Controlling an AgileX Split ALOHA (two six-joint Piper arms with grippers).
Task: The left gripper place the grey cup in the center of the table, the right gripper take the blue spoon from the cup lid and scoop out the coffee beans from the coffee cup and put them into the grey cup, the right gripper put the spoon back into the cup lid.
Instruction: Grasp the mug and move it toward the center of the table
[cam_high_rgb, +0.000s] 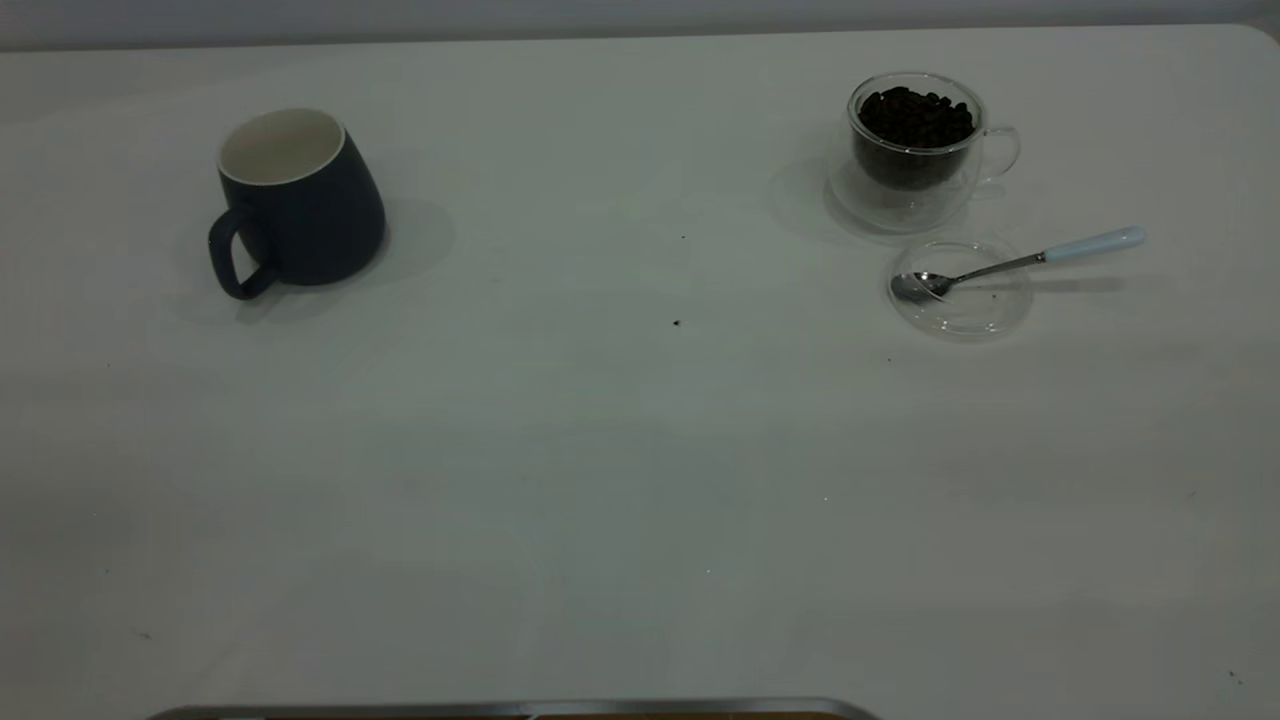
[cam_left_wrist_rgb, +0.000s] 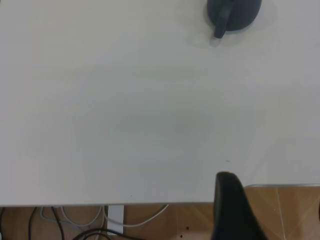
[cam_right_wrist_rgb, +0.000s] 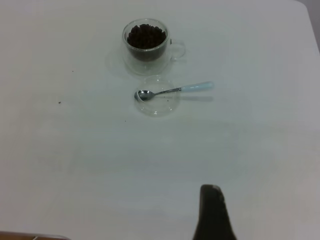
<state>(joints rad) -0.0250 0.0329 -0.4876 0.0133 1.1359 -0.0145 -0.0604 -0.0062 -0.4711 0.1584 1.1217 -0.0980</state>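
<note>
Exterior view shows neither arm. Grey cup (cam_high_rgb: 300, 200) stands upright at the bench's (cam_high_rgb: 620, 450) left, coffee cup (cam_high_rgb: 915, 145) of coffee beans (cam_high_rgb: 915, 115) at its right, just beside the cup lid (cam_high_rgb: 965, 295) bearing the blue spoon (cam_high_rgb: 1010, 262). Each wrist view shows only one dark finger tip, left (cam_left_wrist_rgb: 232, 210) and right (cam_right_wrist_rgb: 214, 212); whether either pair of fingers is wide or narrow cannot be told.

Grey cup (cam_high_rgb: 300, 200) standing upright at table's (cam_high_rgb: 620, 480) left | coffee cup (cam_high_rgb: 915, 150) holding coffee beans (cam_high_rgb: 915, 115) at right | blue spoon (cam_high_rgb: 1020, 262) resting, bowl in cup lid (cam_high_rgb: 962, 288).
</note>
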